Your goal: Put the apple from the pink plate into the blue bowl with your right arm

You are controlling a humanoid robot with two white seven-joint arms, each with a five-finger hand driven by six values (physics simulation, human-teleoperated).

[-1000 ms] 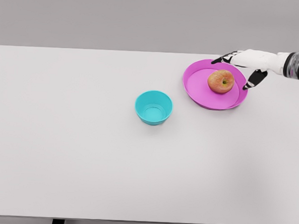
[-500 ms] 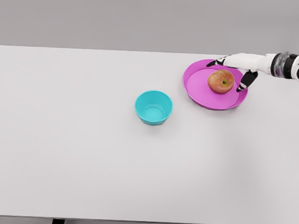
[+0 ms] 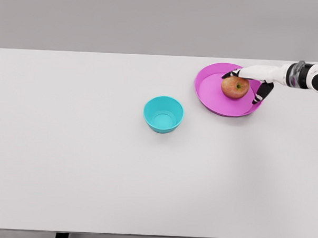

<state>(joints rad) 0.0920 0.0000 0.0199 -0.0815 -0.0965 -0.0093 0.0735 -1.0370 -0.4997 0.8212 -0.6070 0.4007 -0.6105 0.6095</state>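
Right hand (image 3: 251, 80) cupped around the apple (image 3: 235, 87) on the pink plate (image 3: 213, 95).

The hand's fingers were spread and curved over the apple's far and right sides, dark fingertips at or against its skin; whether they gripped it could not be told. The apple sat right of centre in the plate, at the table's (image 3: 93, 174) far right. The blue bowl (image 3: 163, 114) stood upright, well apart to the plate's near left.
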